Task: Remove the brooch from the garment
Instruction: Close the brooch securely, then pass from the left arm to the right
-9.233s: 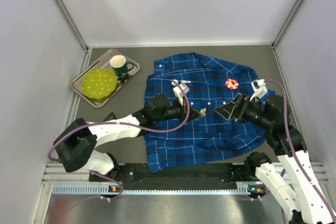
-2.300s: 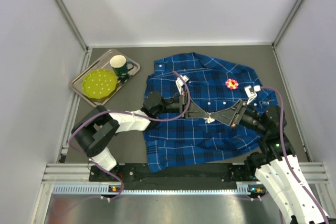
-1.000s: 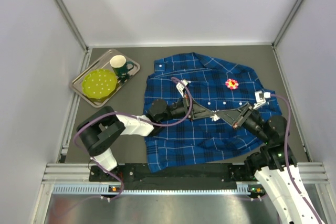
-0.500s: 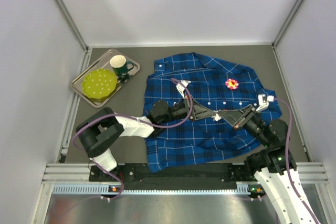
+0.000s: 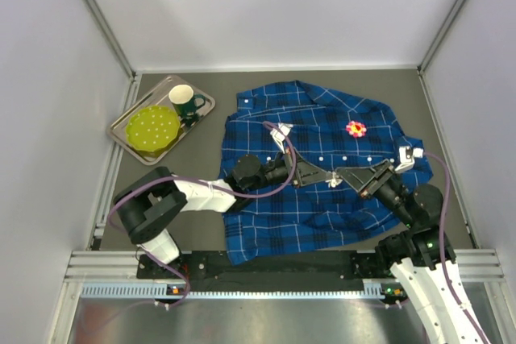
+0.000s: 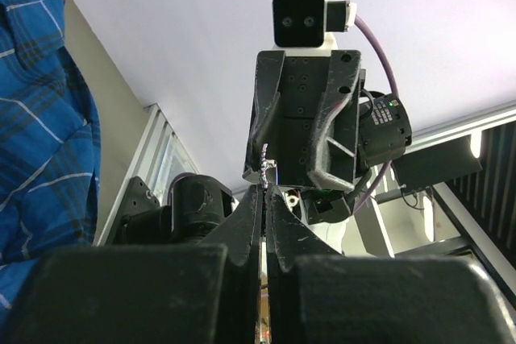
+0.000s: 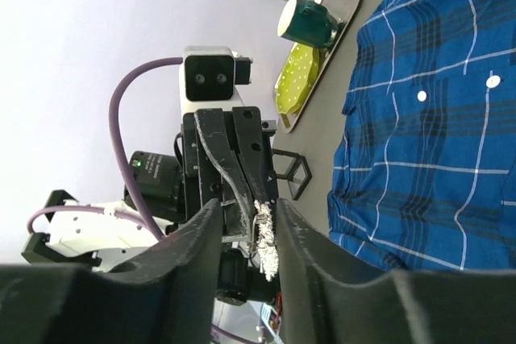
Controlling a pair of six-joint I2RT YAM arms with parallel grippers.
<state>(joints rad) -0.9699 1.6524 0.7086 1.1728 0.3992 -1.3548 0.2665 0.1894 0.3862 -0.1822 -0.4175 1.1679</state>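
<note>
The garment (image 5: 314, 199), a blue plaid shirt, lies flat on the table. Above its middle my two grippers meet tip to tip. My left gripper (image 5: 325, 179) (image 6: 265, 188) is shut on a small sparkly silver brooch (image 5: 331, 183) (image 6: 264, 170) (image 7: 265, 239), pinched at its very tips. My right gripper (image 5: 340, 175) (image 7: 247, 209) stands open. Its fingers straddle the brooch and the left gripper's tips, and the brooch lies close against one inner face. A pink flower brooch (image 5: 355, 128) sits on the shirt's upper right.
A metal tray (image 5: 129, 138) at the back left carries a green cup (image 5: 185, 101) and a yellow-green dotted plate (image 5: 152, 128). Grey walls close in the table on three sides. A small black wire frame (image 7: 290, 173) stands on the table left of the shirt.
My right gripper's jaws have spread apart around the silver brooch. The left gripper keeps its pinch. Both arms have hardly shifted.
</note>
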